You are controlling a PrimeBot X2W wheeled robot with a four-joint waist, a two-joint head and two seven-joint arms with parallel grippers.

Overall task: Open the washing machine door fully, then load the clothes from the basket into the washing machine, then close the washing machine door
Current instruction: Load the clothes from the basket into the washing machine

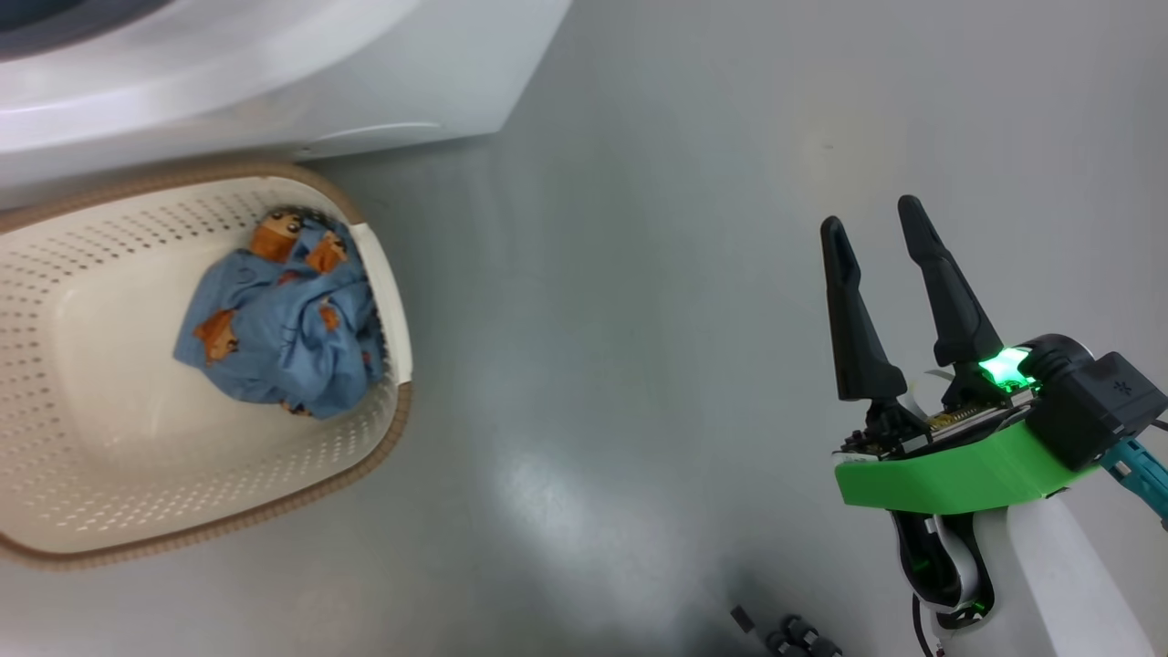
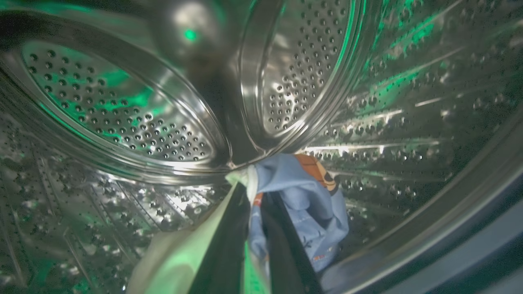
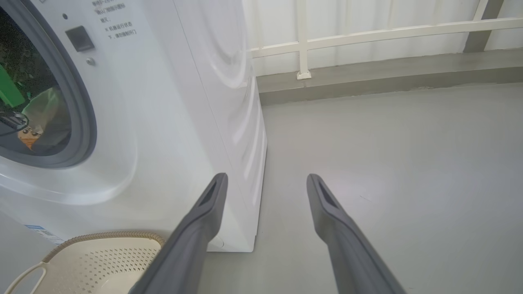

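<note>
Your left gripper (image 2: 254,192) sits deep inside the steel drum (image 2: 122,114), its two dark fingers drawn nearly together and pinching a strip of the light blue garment (image 2: 310,204) between them. The rest of that cloth, with an orange print near its top, bunches just beside the fingers on the view's right, hanging against the perforated drum wall. A cream garment (image 2: 179,253) drapes along the other side of the fingers; you cannot tell whether it is caught in the grip as well. Green light glints off the drum's ribs and holes all around. Your right gripper (image 1: 871,214) stands well apart from all of this, out over the grey floor (image 1: 639,274), its fingers spread wide with nothing between them. In its wrist view they point past the front corner of the washing machine (image 3: 184,102), whose blue-grey gasket (image 3: 83,122) rings the open mouth at the view's left, with a white railing (image 3: 367,34) along the back wall. The basket (image 1: 55,274) sits on the floor right against the machine's front, just below its opening. Inside it a second blue garment (image 1: 283,338) lies crumpled against the wall nearest your right arm, orange cartoon figures showing on its folds.
</note>
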